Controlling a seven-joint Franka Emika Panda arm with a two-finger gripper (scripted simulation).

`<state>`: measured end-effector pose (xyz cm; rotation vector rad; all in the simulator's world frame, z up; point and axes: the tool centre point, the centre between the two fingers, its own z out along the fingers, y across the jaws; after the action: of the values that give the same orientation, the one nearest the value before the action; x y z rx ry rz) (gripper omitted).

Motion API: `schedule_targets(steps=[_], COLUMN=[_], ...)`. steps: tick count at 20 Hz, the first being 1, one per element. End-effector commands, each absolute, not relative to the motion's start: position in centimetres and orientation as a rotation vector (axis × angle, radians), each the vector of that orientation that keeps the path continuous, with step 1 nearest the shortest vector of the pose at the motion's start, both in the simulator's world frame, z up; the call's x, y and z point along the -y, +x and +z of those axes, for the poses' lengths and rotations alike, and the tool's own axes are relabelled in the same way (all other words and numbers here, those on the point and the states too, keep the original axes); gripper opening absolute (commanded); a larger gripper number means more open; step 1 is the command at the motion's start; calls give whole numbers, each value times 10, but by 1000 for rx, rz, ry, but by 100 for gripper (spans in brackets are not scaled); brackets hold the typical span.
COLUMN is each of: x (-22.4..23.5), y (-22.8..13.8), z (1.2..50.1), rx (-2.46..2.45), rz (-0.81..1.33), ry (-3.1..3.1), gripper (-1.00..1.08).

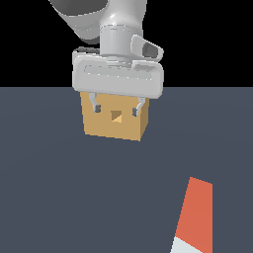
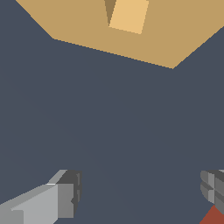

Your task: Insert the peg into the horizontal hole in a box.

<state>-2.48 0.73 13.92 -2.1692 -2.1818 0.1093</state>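
Note:
The tan-orange box (image 1: pixel 116 123) stands on the dark floor in the middle of the exterior view, its front face showing the small square hole (image 1: pixel 116 116). My gripper (image 1: pixel 116 109) hangs in front of the box's upper part, fingers wide apart and empty. The peg (image 1: pixel 196 217) lies at the exterior view's lower right, its orange-red half nearer the box, a sliver of the pale half at the frame's bottom edge. In the wrist view the box (image 2: pixel 78 22) and hole (image 2: pixel 127 15) show, with both fingertips (image 2: pixel 65 199) apart and a corner of the peg (image 2: pixel 213 216).
The dark grey floor (image 1: pixel 59 197) spreads around the box and peg. Nothing else stands on it in view.

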Motion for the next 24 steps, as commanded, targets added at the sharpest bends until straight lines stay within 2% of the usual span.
schedule_targets(steps=[1,7,12,24], x=[-7,6,37,180], y=[-25,-17,-2,39], z=[139,135,124,85], rx=[2182,2150,2072,1703], rz=[109,104,92,34], ry=[-2169,-2207,-2293,-2622], gripper=[100,100,100,100])
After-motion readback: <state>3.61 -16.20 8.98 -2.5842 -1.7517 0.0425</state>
